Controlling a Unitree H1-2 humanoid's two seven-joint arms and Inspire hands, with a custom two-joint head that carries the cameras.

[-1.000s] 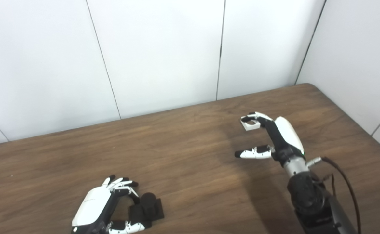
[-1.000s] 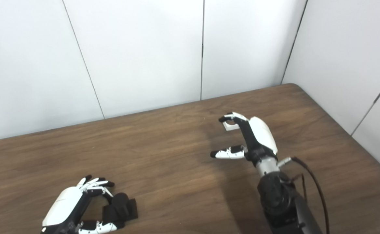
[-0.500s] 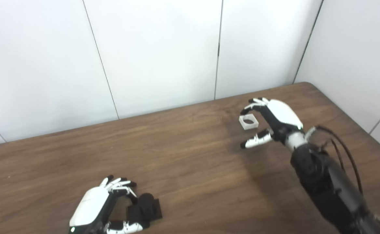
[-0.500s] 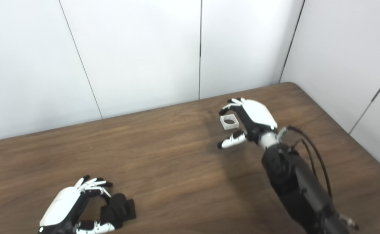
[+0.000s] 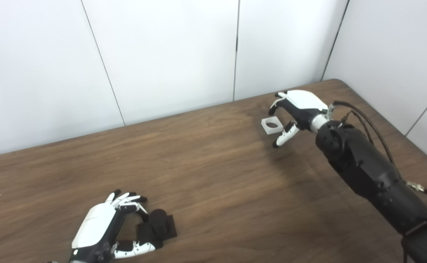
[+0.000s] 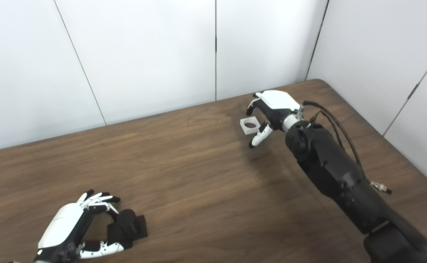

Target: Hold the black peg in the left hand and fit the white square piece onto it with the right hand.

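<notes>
**Both hands at their pieces, the right one not gripping, the left one hard to tell**

Far right of the worktop, the right hand hovers over the white square piece, fingers curled above it, thumb beside it, not clamped; the piece looks to lie flat on the wood. Near left, the left hand cups around the black peg on its square base, fingers apart, thumb alongside; contact is hard to tell.
</notes>
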